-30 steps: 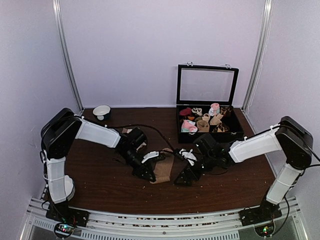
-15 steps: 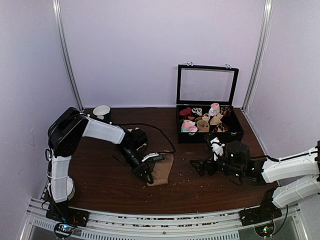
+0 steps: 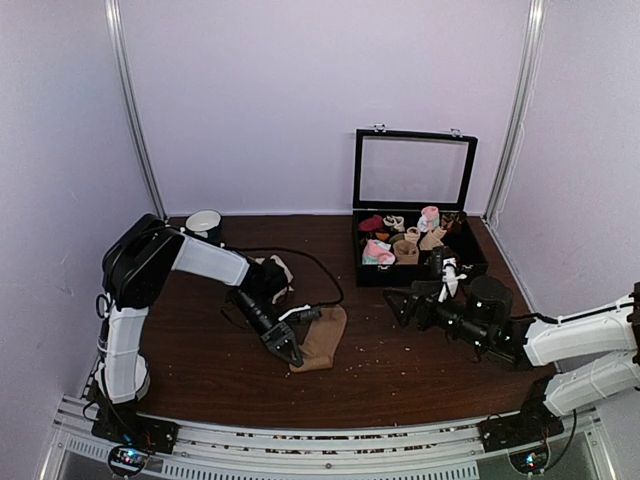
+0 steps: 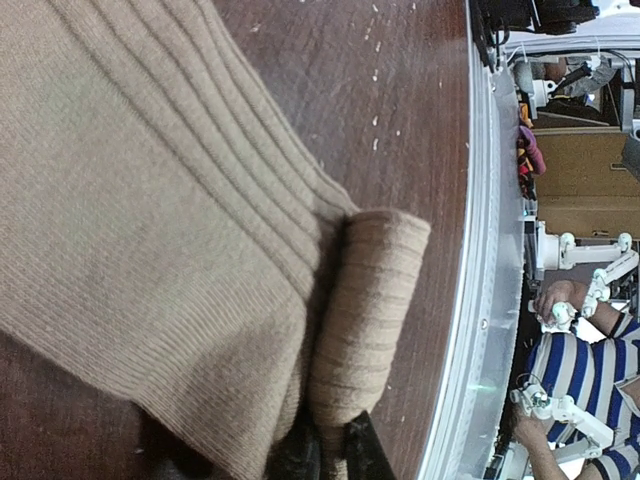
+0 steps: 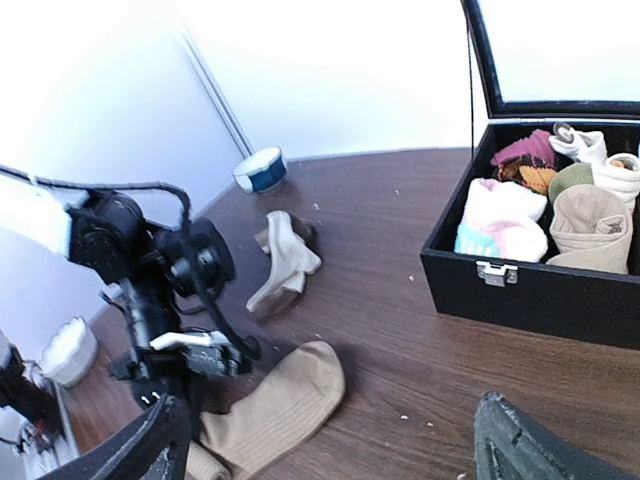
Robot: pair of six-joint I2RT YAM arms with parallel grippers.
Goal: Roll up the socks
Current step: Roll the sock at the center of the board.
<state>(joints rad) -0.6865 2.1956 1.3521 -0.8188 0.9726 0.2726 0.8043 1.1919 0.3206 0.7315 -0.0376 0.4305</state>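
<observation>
Tan sock (image 3: 325,336) is just starting to roll in the pinching left claw (image 3: 290,352), its mate (image 3: 272,268) lying beyond, right claw (image 3: 398,303) gaping empty.

Soft and even in the top view, with faint shadows on the table (image 3: 200,360). Blown out white on the wall (image 5: 100,60) in the right wrist view, blurred at the near fingers (image 5: 530,440). Crisp on the sock (image 4: 150,200) knit.

sock (image 3: 325,336) at centre; second sock (image 5: 287,262) seemingly just behind; box (image 3: 420,272) back right; bowl (image 3: 204,222) back left
</observation>
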